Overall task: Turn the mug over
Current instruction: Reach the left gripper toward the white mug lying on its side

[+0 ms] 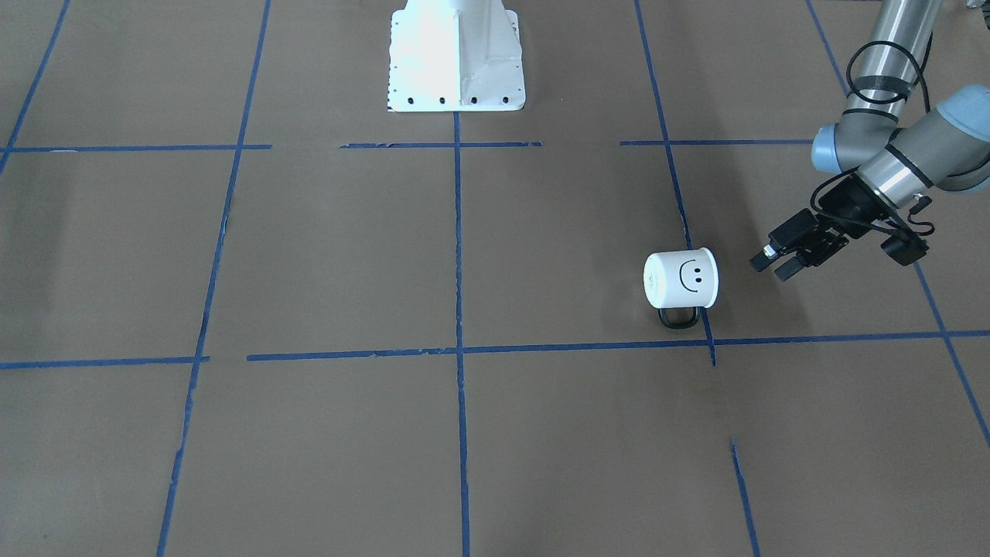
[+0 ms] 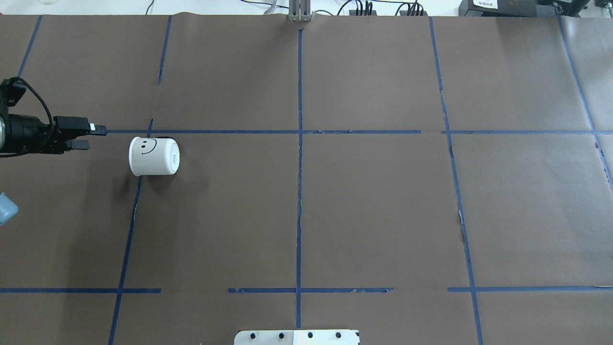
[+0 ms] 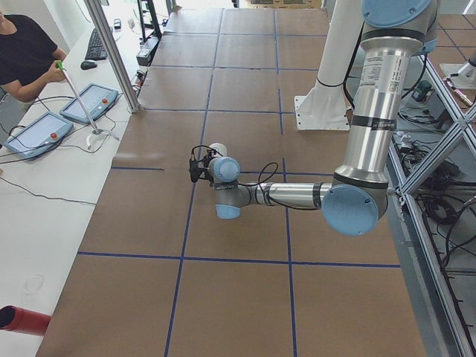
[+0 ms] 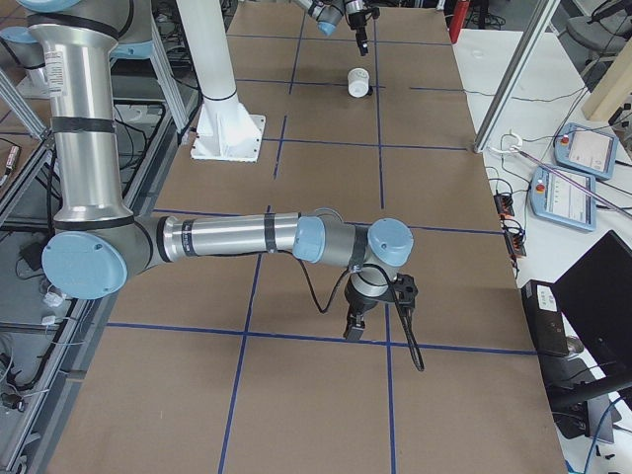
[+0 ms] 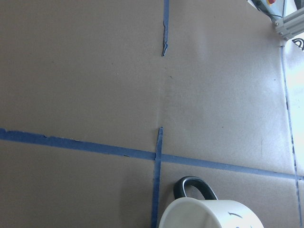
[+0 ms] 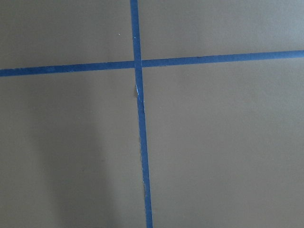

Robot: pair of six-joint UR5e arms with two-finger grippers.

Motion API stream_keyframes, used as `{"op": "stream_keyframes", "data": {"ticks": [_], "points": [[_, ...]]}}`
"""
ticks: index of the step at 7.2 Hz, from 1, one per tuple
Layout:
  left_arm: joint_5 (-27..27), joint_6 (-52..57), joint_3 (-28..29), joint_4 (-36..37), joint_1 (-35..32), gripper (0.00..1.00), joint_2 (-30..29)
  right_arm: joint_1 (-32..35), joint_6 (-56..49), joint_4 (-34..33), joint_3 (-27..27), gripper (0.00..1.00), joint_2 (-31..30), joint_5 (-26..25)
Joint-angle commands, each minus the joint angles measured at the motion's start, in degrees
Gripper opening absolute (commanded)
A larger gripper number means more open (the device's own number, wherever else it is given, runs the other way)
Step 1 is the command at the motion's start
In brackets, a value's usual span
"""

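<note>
The white mug [image 1: 681,278] lies on its side on the brown paper, smiley face up, its black handle [image 1: 679,317] flat against the table. It also shows in the overhead view [image 2: 154,156] and at the bottom edge of the left wrist view [image 5: 209,213]. Its flared rim end points toward my left gripper [image 1: 773,265], which hovers a short way from it, open and empty, also seen in the overhead view [image 2: 91,136]. My right gripper [image 4: 354,331] shows only in the exterior right view, far from the mug, low over the table; I cannot tell whether it is open.
Blue tape lines [image 2: 300,143] divide the brown table into squares. The white robot base [image 1: 456,54] stands at the table's edge. An operator [image 3: 26,52] and control pendants [image 3: 89,100] sit beside the table.
</note>
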Motion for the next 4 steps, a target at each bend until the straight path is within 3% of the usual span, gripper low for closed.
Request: {"op": "stream_keyframes", "data": {"ticks": [1, 4], "points": [[3.42, -6.81, 2.19, -6.91, 2.88, 1.0, -1.01, 0.0, 0.0, 0.0, 0.0, 1.0, 0.0, 0.0], [8.52, -13.12, 5.53, -13.4, 5.08, 1.0, -2.86, 0.0, 0.0, 0.0, 0.0, 1.0, 0.0, 0.0]]}}
